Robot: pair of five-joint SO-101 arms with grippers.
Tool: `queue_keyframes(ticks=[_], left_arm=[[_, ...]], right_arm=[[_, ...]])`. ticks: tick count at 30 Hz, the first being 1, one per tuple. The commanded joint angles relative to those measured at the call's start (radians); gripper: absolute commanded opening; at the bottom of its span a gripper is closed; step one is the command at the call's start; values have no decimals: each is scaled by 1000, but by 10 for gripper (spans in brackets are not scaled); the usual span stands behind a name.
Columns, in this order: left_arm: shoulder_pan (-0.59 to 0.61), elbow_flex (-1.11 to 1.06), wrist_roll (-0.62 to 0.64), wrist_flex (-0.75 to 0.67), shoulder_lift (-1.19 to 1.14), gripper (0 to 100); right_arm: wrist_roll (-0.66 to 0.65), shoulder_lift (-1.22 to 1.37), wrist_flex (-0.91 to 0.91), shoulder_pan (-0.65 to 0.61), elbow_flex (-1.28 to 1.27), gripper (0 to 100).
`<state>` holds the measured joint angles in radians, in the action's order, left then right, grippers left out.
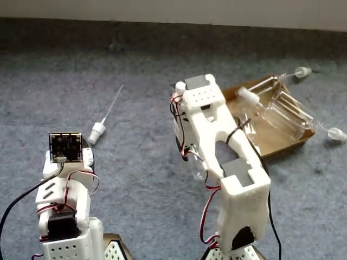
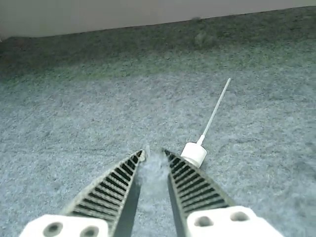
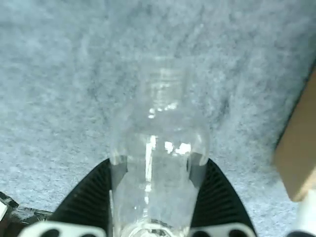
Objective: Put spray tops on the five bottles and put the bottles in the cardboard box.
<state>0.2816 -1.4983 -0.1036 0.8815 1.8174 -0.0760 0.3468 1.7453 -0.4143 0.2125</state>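
A white spray top [image 1: 96,131] with a long thin dip tube lies on the grey carpet, just ahead of the left arm. In the left wrist view, the spray top [image 2: 193,153] rests beside one finger of my left gripper [image 2: 154,154], which is slightly open and holds nothing. My right gripper [image 3: 158,170] is shut on a clear uncapped bottle [image 3: 158,163], its threaded neck pointing away from the wrist. In the high view this bottle [image 1: 198,169] peeks out beneath the right arm. A cardboard box [image 1: 295,142] at the right holds several clear bottles with spray tops [image 1: 248,96].
One capped bottle's white top [image 1: 336,134] sticks out over the box's right side, another top [image 1: 302,71] over its far end. A pale wall edge runs along the far side of the carpet [image 1: 141,54].
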Motion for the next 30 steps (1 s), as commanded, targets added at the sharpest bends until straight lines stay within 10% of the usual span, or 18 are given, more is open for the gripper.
queue_keyframes(ticks=[1,14,22,30], left_arm=[[-74,10,-57,-20,4,11],[-81,8,-57,-18,4,11],[-81,8,-57,-18,4,11],[-81,8,-57,-18,4,11]], right_arm=[[-29,-220,21,-5,4,5],[-43,-676,-236,-10,-509,5],[-494,-805,-598,-4,-931,5],[-511,-811,-926,15,-1178,5]])
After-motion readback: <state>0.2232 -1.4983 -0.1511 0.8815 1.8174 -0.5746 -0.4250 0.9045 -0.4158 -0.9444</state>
